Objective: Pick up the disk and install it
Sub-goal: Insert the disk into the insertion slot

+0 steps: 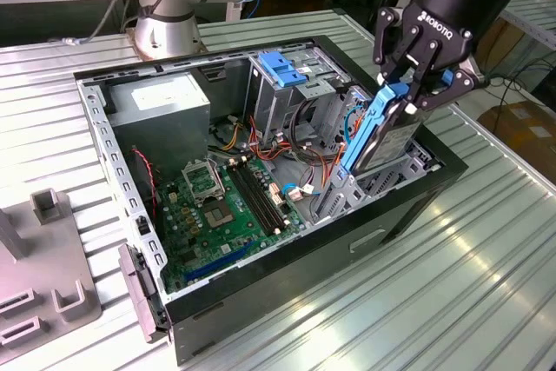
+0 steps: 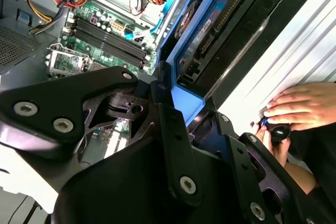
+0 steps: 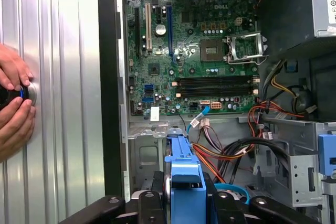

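Bright overhead light; glare on table (image 1: 469,284) (case (image 1: 287,301) interior dimmer)

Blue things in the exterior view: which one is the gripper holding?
The disk with blue side rails, held on end by the gripper at the exterior view's right. The broad blue latch sits untouched on the drive cage.

- Lower end of the disk (image 1: 375,141) lost among the drive-bay metal in the exterior view.
- Upper end covered by the claw (image 1: 410,93) clamped on it.
- Hands (image 3: 14,103) on the counter (image 3: 63,77), cut off by the first wrist view's edge.
- Small dark thing (image 3: 10,94) between them, too covered to tell.
- Grey fixture (image 1: 39,293) at the exterior view's left, cropped.
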Controlling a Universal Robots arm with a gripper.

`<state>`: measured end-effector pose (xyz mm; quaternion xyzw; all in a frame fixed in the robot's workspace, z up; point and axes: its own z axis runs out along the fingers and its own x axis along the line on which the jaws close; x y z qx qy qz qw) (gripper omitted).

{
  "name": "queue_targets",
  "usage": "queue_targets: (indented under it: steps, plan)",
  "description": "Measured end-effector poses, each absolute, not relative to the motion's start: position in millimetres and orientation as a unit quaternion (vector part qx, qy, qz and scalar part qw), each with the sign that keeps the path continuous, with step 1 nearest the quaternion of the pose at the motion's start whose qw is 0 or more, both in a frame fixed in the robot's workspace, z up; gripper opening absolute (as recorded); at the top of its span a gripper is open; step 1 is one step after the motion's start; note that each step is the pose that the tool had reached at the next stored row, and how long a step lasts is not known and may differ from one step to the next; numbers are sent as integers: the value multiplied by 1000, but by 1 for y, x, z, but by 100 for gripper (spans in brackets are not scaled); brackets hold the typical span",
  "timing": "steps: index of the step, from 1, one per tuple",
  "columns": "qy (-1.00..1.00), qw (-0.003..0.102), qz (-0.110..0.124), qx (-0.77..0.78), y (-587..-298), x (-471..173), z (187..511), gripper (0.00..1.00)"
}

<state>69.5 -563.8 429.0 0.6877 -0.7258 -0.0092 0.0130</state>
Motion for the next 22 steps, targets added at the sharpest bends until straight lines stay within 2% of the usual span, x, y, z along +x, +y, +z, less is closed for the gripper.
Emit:
queue_targets:
  steps: [22]
  plan:
    - [-726,13,-9,688,-564,70,414,37]
